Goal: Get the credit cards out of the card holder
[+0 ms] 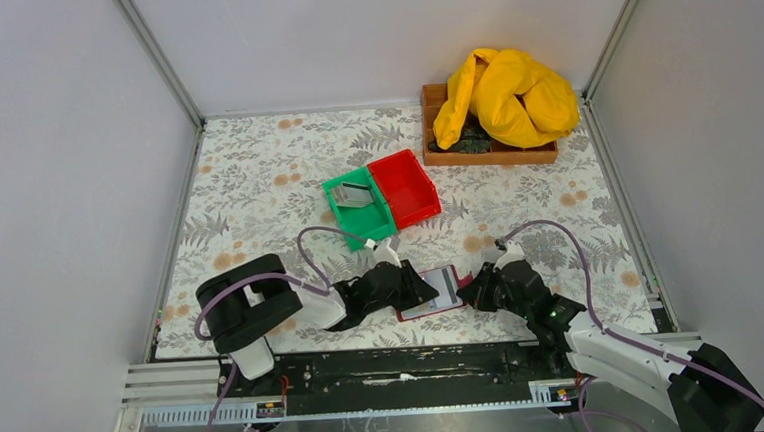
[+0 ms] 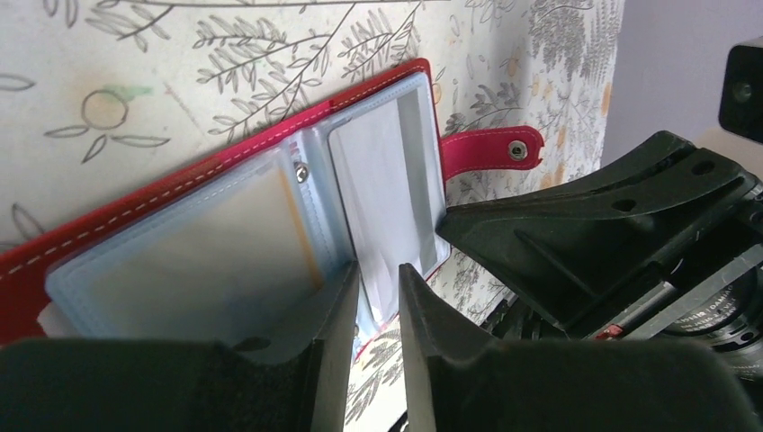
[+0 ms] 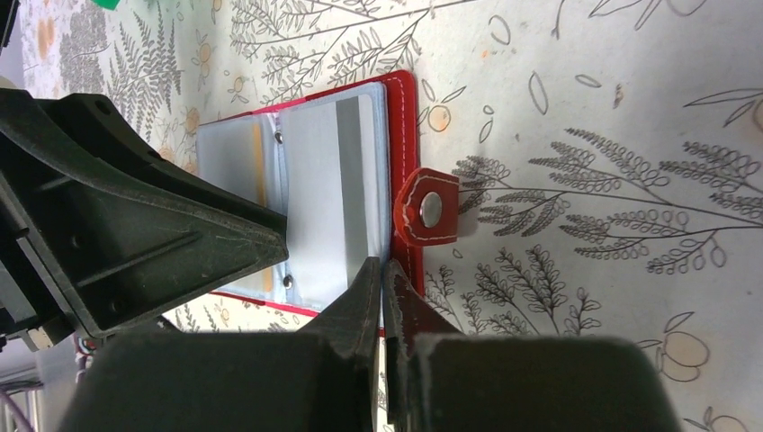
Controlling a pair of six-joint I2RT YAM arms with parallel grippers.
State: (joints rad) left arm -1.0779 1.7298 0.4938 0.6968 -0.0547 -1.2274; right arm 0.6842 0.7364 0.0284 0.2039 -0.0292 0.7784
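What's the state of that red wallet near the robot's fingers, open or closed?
Open. The card holder lies spread flat, pale sleeves facing up, and its snap tab sticks out unfastened.

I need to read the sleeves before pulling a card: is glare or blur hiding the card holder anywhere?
Left wrist: card holder sharp, its clear sleeves hazy with a pale sheen, left fingers dark and soft up close. Right wrist: holder crisp, snap glinting, right fingers softer in the foreground. Top view: even light, soft shadows, holder small in frame.

L part of card holder [image 1: 445, 290] under left gripper [image 1: 421, 289]; wooden tray [image 1: 495, 155] contents mostly beneath yellow cloth [image 1: 506, 93]
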